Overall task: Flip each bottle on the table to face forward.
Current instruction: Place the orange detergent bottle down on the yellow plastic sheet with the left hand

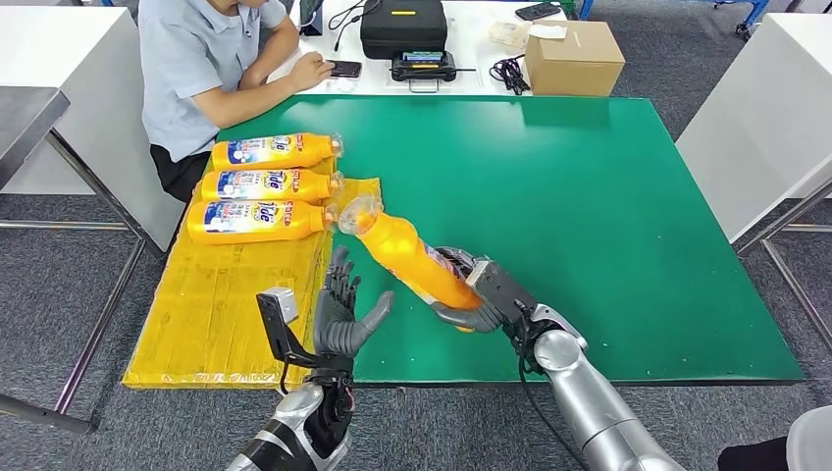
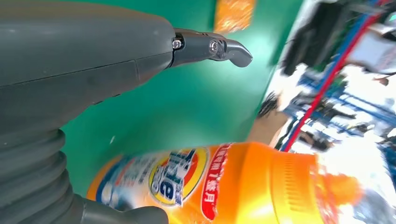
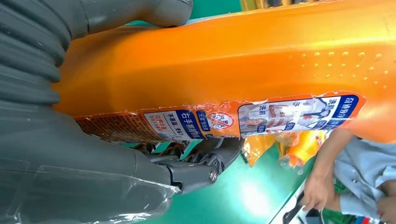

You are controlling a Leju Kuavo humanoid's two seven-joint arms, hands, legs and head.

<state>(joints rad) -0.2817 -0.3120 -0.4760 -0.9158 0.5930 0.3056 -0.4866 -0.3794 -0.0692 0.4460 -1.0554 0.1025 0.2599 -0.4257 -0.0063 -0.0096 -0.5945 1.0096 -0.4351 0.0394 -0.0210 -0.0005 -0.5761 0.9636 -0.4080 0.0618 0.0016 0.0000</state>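
Above the green table (image 1: 589,196), the right hand (image 1: 483,294) grips an orange bottle (image 1: 412,257); the left hand (image 1: 343,309) is spread, empty.

"Tide" logo reads on three orange bottles (image 1: 263,186) lying on yellow sheet (image 1: 216,304); held bottle's (image 3: 224,65) back label too small.
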